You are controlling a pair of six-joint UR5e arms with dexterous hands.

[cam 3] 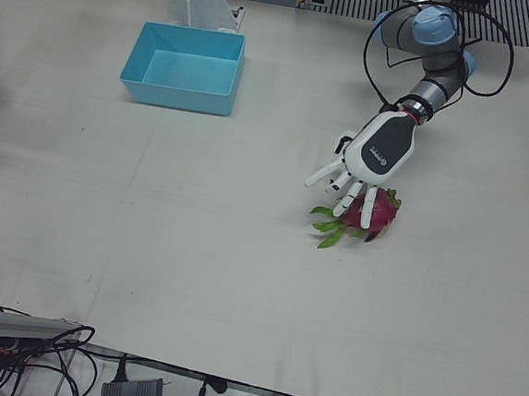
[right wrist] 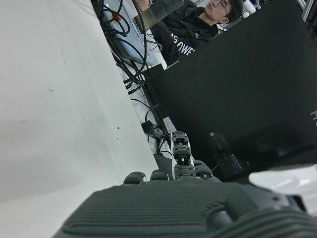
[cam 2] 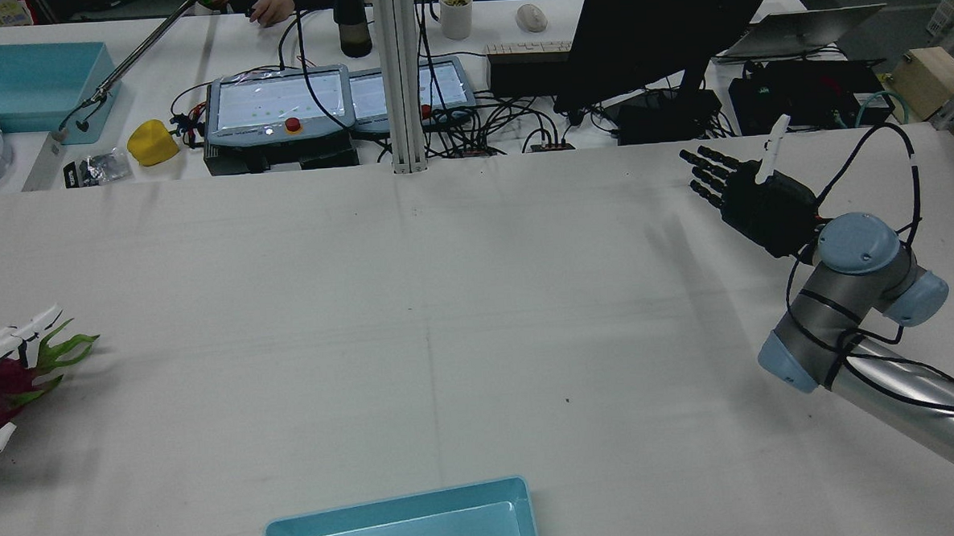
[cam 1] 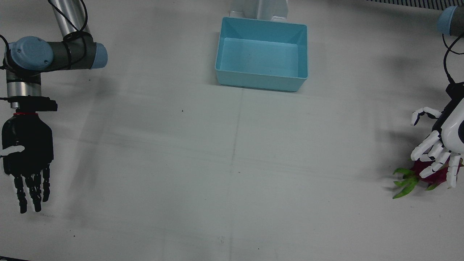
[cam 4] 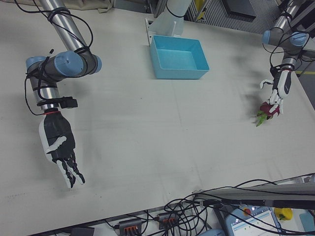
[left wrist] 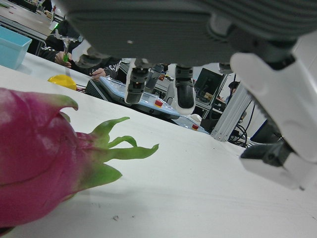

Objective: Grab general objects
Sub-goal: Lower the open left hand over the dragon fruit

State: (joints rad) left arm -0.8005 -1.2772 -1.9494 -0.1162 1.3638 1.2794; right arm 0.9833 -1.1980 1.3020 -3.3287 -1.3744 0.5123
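Covering dragon fruit (cam 3: 377, 213), left robot hand (cam 3: 367, 165), contact unclear

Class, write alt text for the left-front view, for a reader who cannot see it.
A white robot hand hovers, fingers spread, over a magenta dragon fruit with green scales on a white table. An empty light-blue plastic bin sits further back.

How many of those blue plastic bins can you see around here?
2. One blue bin sits on the work table, centred on the robot's side. A second bin sits on the far desk behind, at the rear view's top left. Others could be out of frame.
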